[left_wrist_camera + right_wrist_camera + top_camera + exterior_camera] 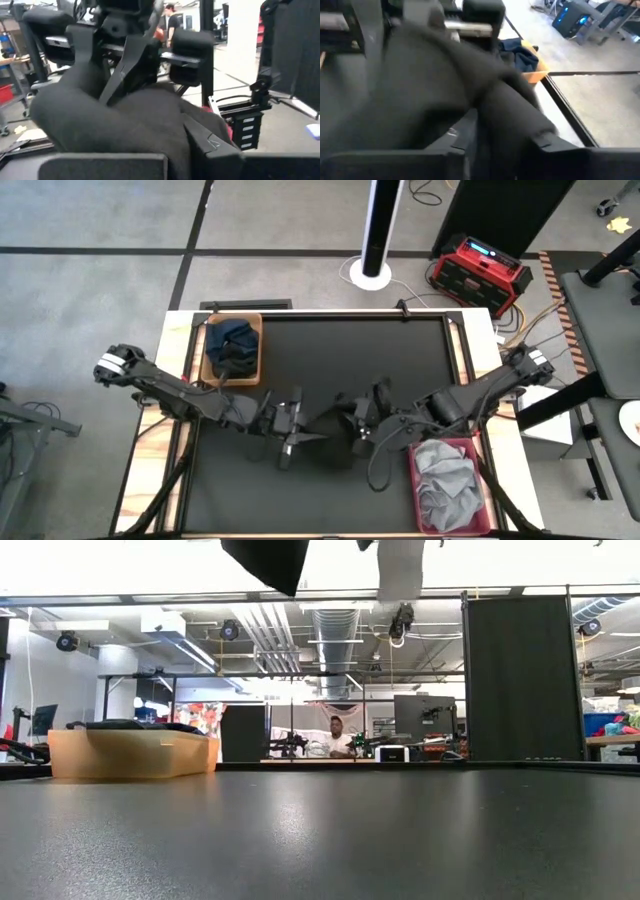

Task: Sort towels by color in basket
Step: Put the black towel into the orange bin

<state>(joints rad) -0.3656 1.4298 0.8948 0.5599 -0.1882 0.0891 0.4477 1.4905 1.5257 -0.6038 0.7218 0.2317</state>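
Across the black tabletop, both grippers are gripping one black cloth towel stretched between them: left gripper clenching its left end, right gripper its right.

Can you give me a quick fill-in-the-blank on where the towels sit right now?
1. The grey towel lies in the ____ basket.
2. The navy blue towel lies in the ____ basket.
3. The black towel is stretched between the left gripper and the ____ gripper.

Missing words: red; tan; right
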